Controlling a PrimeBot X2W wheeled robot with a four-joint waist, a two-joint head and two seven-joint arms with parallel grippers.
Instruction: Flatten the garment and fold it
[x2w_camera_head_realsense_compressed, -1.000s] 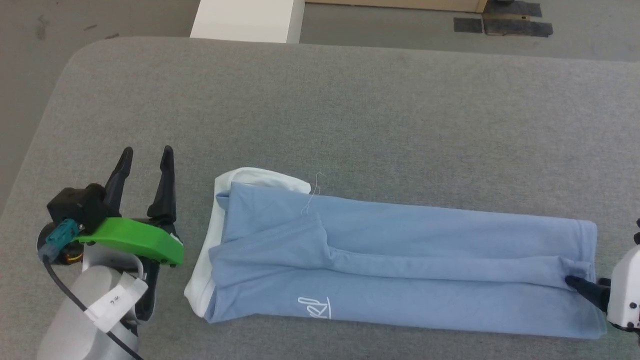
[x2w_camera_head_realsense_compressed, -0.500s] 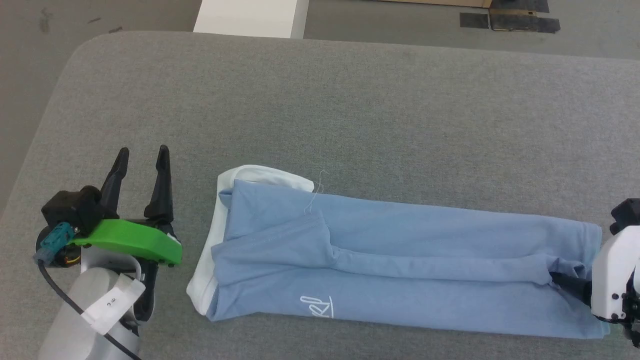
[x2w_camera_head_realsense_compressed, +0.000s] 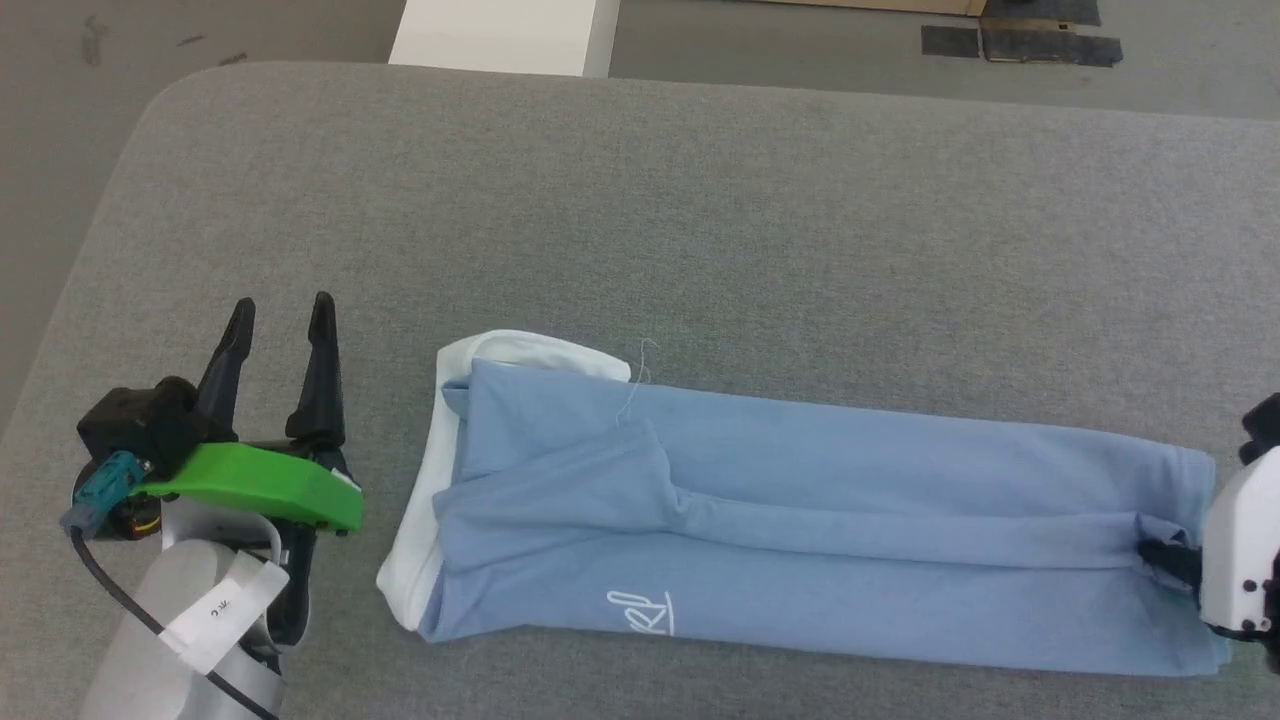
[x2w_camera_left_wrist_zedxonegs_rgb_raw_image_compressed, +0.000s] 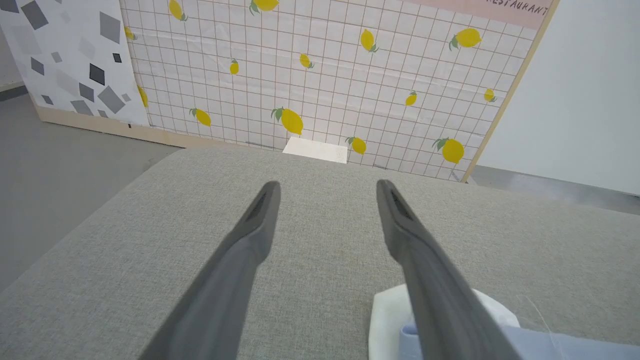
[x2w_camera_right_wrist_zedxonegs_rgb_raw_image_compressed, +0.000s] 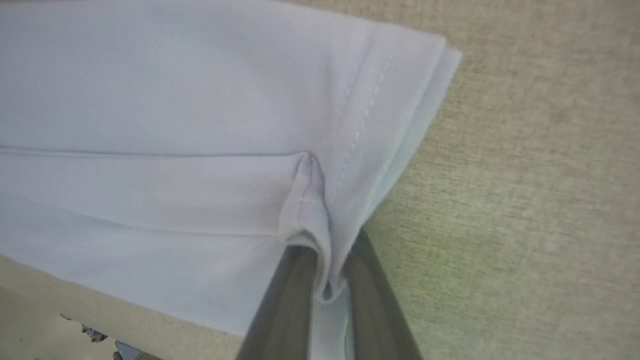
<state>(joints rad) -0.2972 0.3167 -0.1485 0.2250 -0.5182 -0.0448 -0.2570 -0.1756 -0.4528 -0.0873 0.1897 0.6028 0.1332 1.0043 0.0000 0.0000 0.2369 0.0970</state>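
Note:
The garment (x2w_camera_head_realsense_compressed: 800, 540), a light blue polo shirt folded into a long strip, lies across the grey table with its white collar (x2w_camera_head_realsense_compressed: 440, 470) at the left end and a white logo near the front edge. At its right end my right gripper (x2w_camera_head_realsense_compressed: 1165, 558) is shut on the hem; in the right wrist view both fingers pinch a fold of the garment (x2w_camera_right_wrist_zedxonegs_rgb_raw_image_compressed: 200, 150) at the right gripper (x2w_camera_right_wrist_zedxonegs_rgb_raw_image_compressed: 325, 250). Left of the collar my left gripper (x2w_camera_head_realsense_compressed: 280, 315) stands open, touching nothing. In the left wrist view the left gripper (x2w_camera_left_wrist_zedxonegs_rgb_raw_image_compressed: 327, 192) spreads over bare table, with the collar (x2w_camera_left_wrist_zedxonegs_rgb_raw_image_compressed: 390, 315) low on the right.
The padded grey table (x2w_camera_head_realsense_compressed: 700, 220) has a rounded far-left corner and free surface behind the shirt. A white box (x2w_camera_head_realsense_compressed: 500, 35) stands on the floor beyond the far edge. A lemon-patterned panel (x2w_camera_left_wrist_zedxonegs_rgb_raw_image_compressed: 325, 65) stands behind the table.
My right gripper has closed onto the hem at the shirt's right end. The left gripper has stayed open beside the collar. The camera has shifted slightly.

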